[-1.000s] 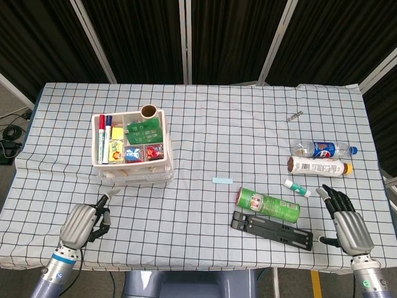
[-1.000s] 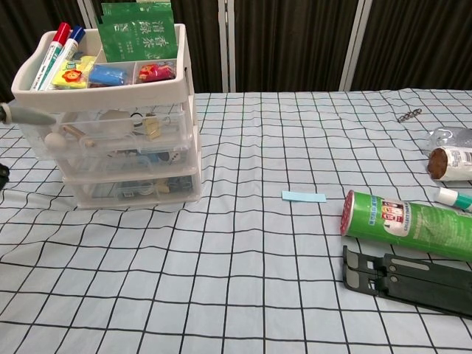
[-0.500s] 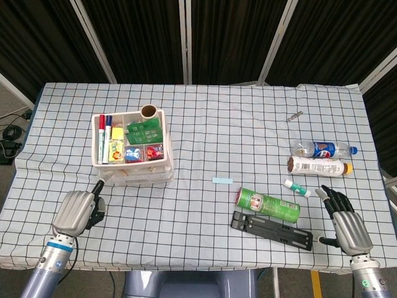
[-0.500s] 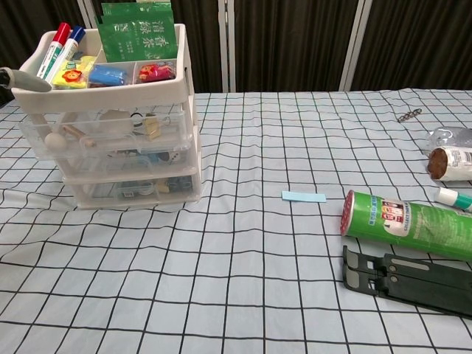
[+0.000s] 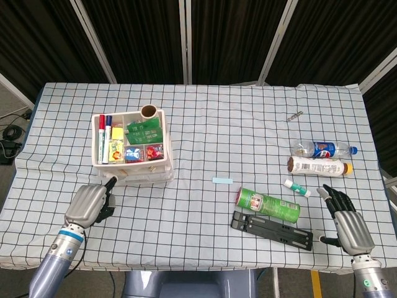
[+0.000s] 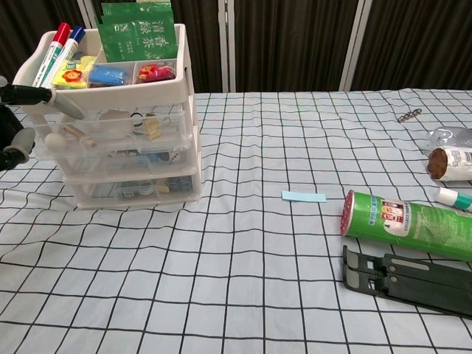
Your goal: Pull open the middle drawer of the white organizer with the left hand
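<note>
At 7 o'clock of white organizer [image 5: 132, 151], my left hand [image 5: 90, 203] loosely curled, holding nothing, one finger out toward organizer front. Chest view alone shows middle drawer [image 6: 125, 156] closed, clips inside; head view alone shows my right hand [image 5: 345, 223] spread wide. Top tray: markers [image 6: 56, 45], green packet [image 6: 140, 30].

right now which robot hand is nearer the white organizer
Left. The left robot hand is right at the white organizer's front corner; the right robot hand is far across the table.
</note>
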